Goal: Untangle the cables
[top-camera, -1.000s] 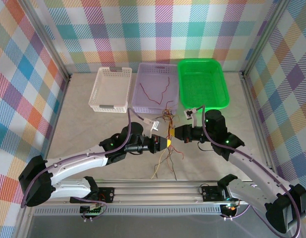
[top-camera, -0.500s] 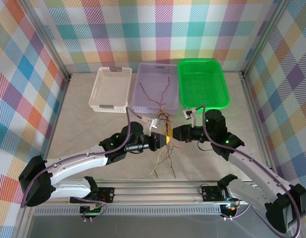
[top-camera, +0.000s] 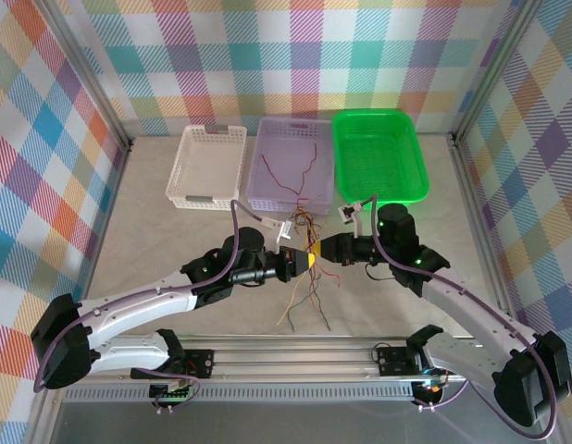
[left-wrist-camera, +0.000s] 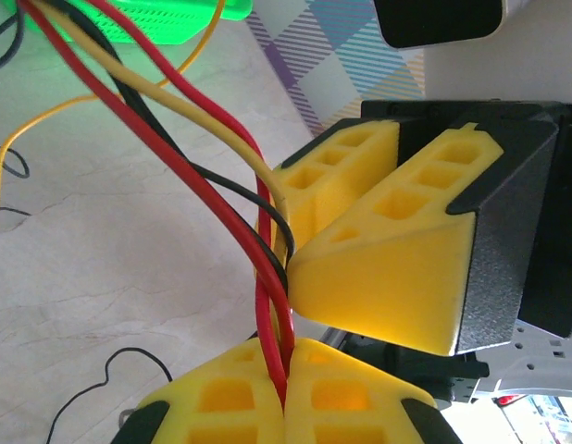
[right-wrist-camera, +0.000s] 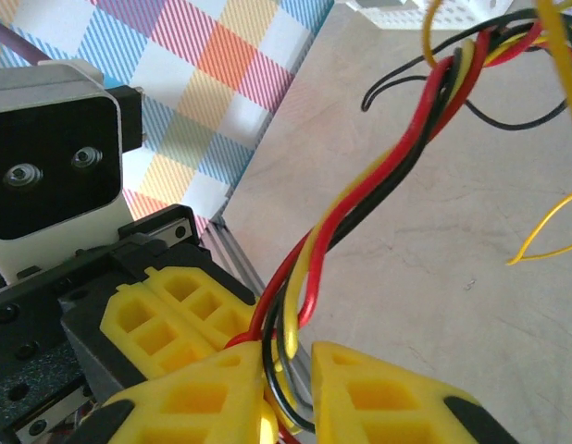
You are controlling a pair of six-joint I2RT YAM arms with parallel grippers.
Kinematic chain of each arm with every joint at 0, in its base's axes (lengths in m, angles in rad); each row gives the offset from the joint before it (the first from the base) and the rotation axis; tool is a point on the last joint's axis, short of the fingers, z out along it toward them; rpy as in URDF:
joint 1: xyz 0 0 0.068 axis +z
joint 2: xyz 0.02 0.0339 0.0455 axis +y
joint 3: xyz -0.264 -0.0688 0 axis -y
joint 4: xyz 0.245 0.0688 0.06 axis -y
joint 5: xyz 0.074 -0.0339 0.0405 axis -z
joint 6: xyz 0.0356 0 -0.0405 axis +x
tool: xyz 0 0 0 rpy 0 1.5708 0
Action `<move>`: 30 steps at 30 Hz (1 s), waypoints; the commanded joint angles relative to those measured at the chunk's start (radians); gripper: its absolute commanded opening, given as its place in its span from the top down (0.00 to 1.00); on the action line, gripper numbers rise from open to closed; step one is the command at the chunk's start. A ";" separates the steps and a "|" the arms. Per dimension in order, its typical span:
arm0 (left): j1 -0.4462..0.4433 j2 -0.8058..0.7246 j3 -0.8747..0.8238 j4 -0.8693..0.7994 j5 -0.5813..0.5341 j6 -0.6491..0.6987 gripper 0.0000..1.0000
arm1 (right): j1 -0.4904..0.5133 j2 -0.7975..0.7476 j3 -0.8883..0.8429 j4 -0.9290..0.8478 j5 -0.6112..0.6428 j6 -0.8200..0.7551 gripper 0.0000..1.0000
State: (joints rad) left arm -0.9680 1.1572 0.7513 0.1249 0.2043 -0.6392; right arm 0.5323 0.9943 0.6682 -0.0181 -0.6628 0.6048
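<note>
The cables (right-wrist-camera: 360,199), clamped in the closed left pincer (left-wrist-camera: 284,370) and straddled by the barely parted right pincer (right-wrist-camera: 288,370) (hold unclear), could be knotted tighter toward 12 o'clock if pulled.

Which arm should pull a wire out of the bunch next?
Right, probably. The left gripper is clamped on the cables, anchoring them, while the right gripper, strands between its fingers, can pull away sideways.
</note>
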 commanded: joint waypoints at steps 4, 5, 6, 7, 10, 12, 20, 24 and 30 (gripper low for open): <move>-0.003 -0.026 0.017 0.039 0.018 0.001 1.00 | 0.006 -0.002 -0.029 0.081 -0.016 0.023 0.90; -0.003 -0.028 0.016 0.039 0.018 -0.001 1.00 | 0.006 -0.004 -0.030 0.082 -0.018 0.022 0.95; -0.003 -0.032 0.014 0.039 0.016 0.001 1.00 | 0.006 -0.006 -0.028 0.076 -0.012 0.020 1.00; -0.003 -0.038 0.013 0.034 0.012 0.001 1.00 | 0.006 -0.011 -0.026 0.063 -0.002 0.013 1.00; -0.003 -0.068 0.013 -0.001 0.007 0.017 1.00 | 0.006 -0.043 -0.019 0.000 0.062 -0.018 1.00; -0.003 -0.095 0.012 -0.033 0.002 0.030 1.00 | 0.006 -0.075 -0.013 -0.052 0.130 -0.034 1.00; 0.002 -0.199 0.005 -0.165 -0.022 0.081 1.00 | -0.007 -0.158 0.001 -0.158 0.305 -0.056 1.00; 0.014 -0.237 0.020 -0.252 -0.033 0.115 1.00 | -0.040 -0.184 -0.005 -0.178 0.346 -0.035 1.00; 0.078 -0.299 0.103 -0.502 -0.049 0.195 1.00 | -0.145 -0.241 0.002 -0.281 0.429 -0.010 1.00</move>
State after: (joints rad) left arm -0.9272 0.9016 0.7826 -0.2409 0.1814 -0.5125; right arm 0.4332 0.7830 0.6559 -0.2234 -0.3122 0.5758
